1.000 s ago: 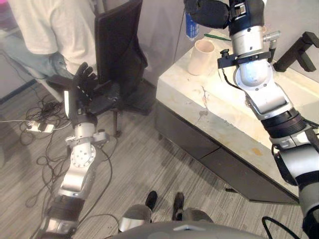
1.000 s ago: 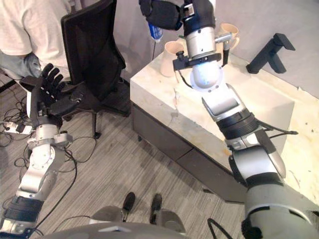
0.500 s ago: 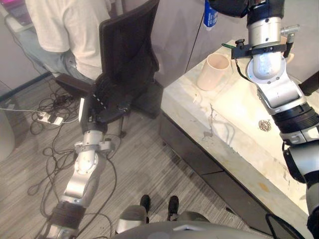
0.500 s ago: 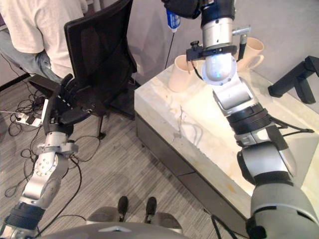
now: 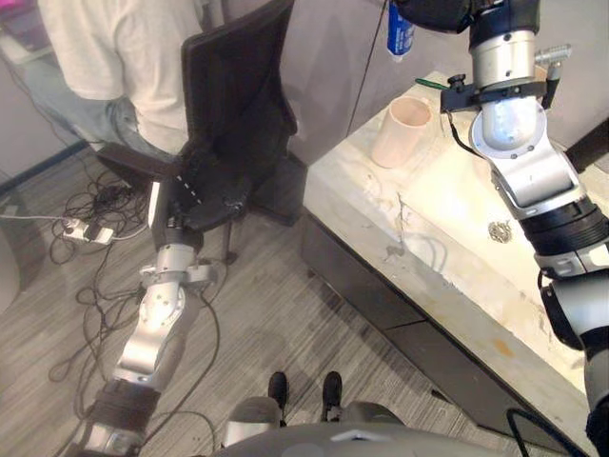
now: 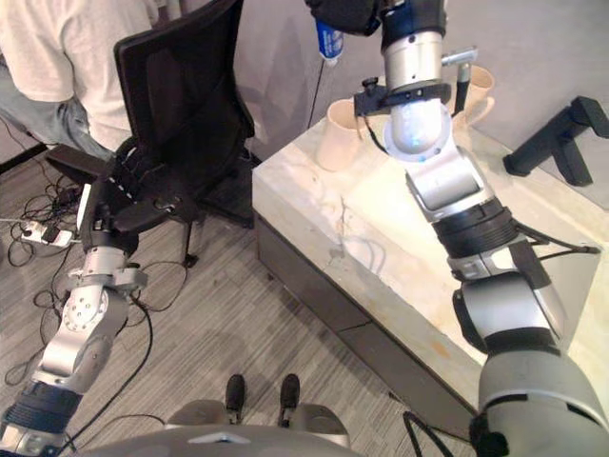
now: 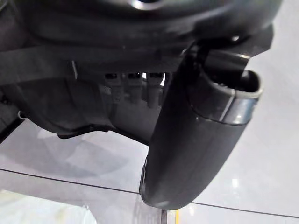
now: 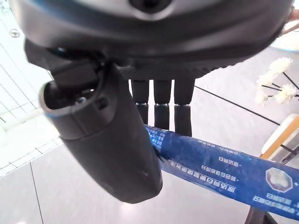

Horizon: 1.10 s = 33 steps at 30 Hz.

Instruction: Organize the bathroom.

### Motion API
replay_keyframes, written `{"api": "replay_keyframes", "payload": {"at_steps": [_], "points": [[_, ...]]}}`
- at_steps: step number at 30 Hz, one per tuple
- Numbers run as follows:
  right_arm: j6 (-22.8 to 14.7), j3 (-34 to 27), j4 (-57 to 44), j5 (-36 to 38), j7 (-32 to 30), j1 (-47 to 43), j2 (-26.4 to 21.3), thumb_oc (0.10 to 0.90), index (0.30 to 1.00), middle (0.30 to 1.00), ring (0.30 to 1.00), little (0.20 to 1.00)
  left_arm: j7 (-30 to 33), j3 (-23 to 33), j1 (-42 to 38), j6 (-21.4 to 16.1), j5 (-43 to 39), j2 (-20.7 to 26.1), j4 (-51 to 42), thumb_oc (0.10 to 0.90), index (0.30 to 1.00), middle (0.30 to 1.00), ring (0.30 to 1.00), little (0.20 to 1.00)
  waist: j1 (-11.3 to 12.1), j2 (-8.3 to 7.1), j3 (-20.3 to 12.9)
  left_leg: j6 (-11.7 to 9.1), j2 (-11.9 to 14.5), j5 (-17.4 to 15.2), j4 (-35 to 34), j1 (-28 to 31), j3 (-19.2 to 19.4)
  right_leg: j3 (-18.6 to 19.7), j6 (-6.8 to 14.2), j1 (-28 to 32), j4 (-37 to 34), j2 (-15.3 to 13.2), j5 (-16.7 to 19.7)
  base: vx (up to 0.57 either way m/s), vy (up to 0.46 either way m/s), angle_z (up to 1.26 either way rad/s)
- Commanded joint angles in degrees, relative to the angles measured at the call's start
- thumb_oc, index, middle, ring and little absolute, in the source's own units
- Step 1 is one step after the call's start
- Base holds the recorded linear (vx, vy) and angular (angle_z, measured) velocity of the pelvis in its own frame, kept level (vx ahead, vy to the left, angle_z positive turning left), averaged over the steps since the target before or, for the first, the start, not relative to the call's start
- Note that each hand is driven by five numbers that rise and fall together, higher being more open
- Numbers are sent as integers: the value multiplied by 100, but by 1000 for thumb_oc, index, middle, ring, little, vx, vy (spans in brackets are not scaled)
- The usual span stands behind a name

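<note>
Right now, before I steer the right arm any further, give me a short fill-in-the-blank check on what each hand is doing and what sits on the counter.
1. The right hand is shut on a ____ toothpaste tube.
2. The left hand hangs low beside a black office ____.
3. Below the raised tube, near the corner of the marble counter, stands a beige ____.
4. A ____ faucet stands at the counter's far side.

Missing words: blue; chair; cup; black

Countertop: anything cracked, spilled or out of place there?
A dark crack line runs across the pale countertop near its front edge. The cup stands upright; nothing looks spilled. The right hand holds a blue tube.
</note>
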Motion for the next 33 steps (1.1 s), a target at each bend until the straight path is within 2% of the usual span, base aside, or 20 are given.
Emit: {"api": "replay_keyframes", "payload": {"at_steps": [1, 8, 12, 21, 33], "points": [[-238, -562, -330, -202, -228, -245, -228, 400, 300, 300, 300, 300, -117, -17, -144, -370, 39, 194, -526, 800, 900, 900, 900, 900, -156, -34, -963, 30, 247, -370, 5, 108, 499, 3, 464, -14, -3, -92, -469, 32, -16, -18], [-160, -677, -291, -121, -109, -43, -162, 400, 300, 300, 300, 300, -161, 66, -126, -266, 78, 167, -516, 800, 900, 900, 900, 900, -176, -18, -962, 39, 254, -386, 28, 135, 531, 77, 443, 30, 3, -53, -501, 44, -36, -10], [-325, -661, -73, -65, -84, 54, -36, 400, 300, 300, 300, 300, -169, 37, -97, -230, 125, 144, -519, 800, 900, 900, 900, 900, -119, -3, -960, 26, 267, -369, 40, 122, 508, 42, 420, 46, -14, -43, -514, 50, -50, -7], [-406, -554, 96, -133, -29, -6, 135, 400, 300, 300, 300, 300, -167, 81, 33, -203, 141, 130, -554, 800, 900, 900, 900, 900, 43, -27, -932, -40, 314, -337, 91, 74, 436, -121, 360, 116, -37, -27, -570, 58, -47, 5], [-456, -588, 411, -152, -43, 133, 78, 400, 300, 300, 300, 300, -338, 250, 319, -257, 97, 185, -528, 800, 900, 900, 900, 900, 145, -40, -859, -121, 384, -316, 217, 4, 340, -266, 278, 178, -4, -4, -635, 84, -67, 11]]}}
